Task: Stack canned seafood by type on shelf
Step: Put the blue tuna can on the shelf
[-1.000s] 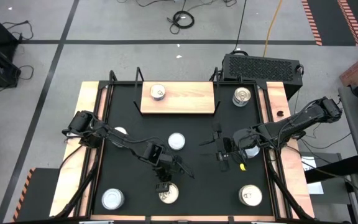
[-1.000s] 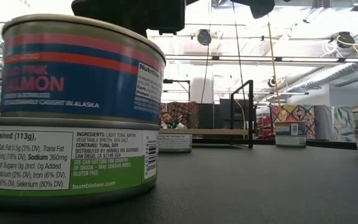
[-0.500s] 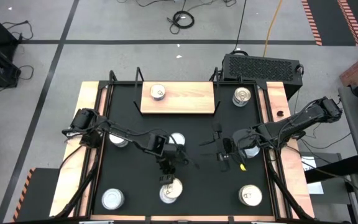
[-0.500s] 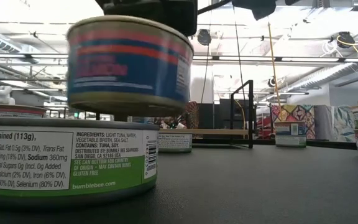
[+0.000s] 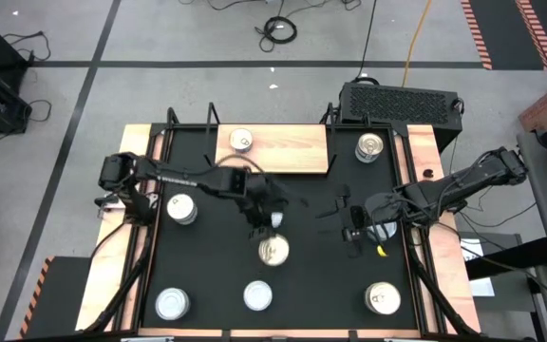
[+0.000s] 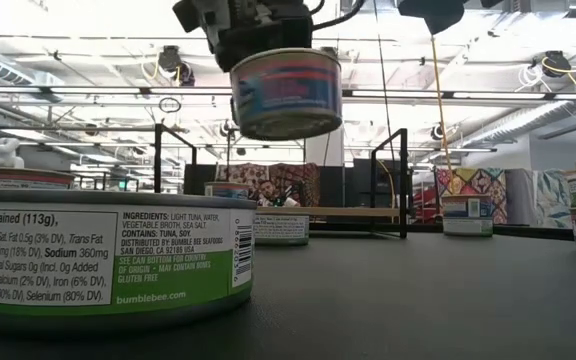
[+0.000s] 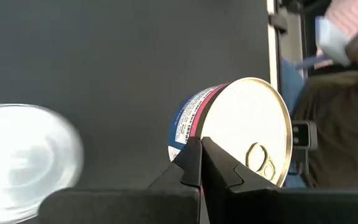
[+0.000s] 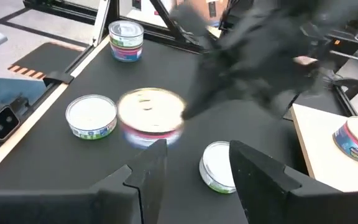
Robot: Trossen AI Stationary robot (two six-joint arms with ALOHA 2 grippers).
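From above, your left end effector (image 5: pixel 272 237) sits over the middle of the black tabletop (image 5: pixel 311 294), clamped on a salmon can (image 5: pixel 273 250) whose gold pull-tab top shows just below the fingers; you hold it clear of the surface, presumably so it can travel to the shelf (image 5: pixel 283 150), which lies just beyond the end effector at the far edge and already carries one matching can (image 5: pixel 241 142) near its left end. A silvery-topped can (image 5: pixel 274 219) sits right under the arm, another can (image 5: pixel 257 295) stays behind it toward the near edge, and more rest at the corners. Your right end effector (image 5: pixel 353 228) waits to the right of the left one with its fingers apart and nothing between them. At tabletop height, the carried can (image 6: pixel 288 92) hangs in the air with its blue and red label showing, gripped from above, while a green-labelled tuna can (image 6: pixel 108 258) stands close to the camera; behind, you see a workshop with ceiling rails and bright lights. Your left wrist camera shows the fingers (image 7: pixel 194 165) pressed close together on the tin's rim, the gold lid (image 7: pixel 250 137) tilted sideways, so I judge the grip is thin and could slip. The right wrist camera shows spread fingers (image 8: pixel 151 168) and the carried tin (image 8: pixel 151 115) blurred ahead of them.
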